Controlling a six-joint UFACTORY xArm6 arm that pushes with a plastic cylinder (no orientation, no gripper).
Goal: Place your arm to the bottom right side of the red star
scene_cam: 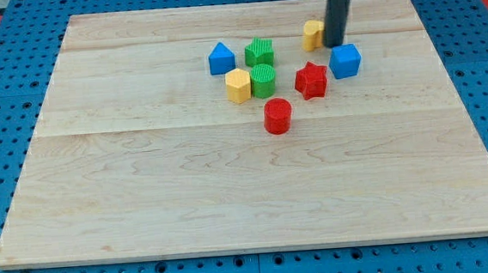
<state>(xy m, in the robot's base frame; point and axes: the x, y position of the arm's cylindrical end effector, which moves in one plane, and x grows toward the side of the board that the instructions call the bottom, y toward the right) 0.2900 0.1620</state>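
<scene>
The red star (311, 80) lies on the wooden board (230, 180) right of centre in the upper half. My tip (335, 43) stands above and to the right of the star, between a yellow block (312, 34) on its left and the blue cube (345, 61) just below it. The rod rises out of the view's top. The tip touches or nearly touches the yellow block; it is apart from the star.
A red cylinder (277, 116) lies below-left of the star. A green cylinder (263, 81), a yellow hexagonal block (238, 85), a green block (260, 53) and a blue house-shaped block (220, 59) cluster to the star's left. A blue pegboard surrounds the board.
</scene>
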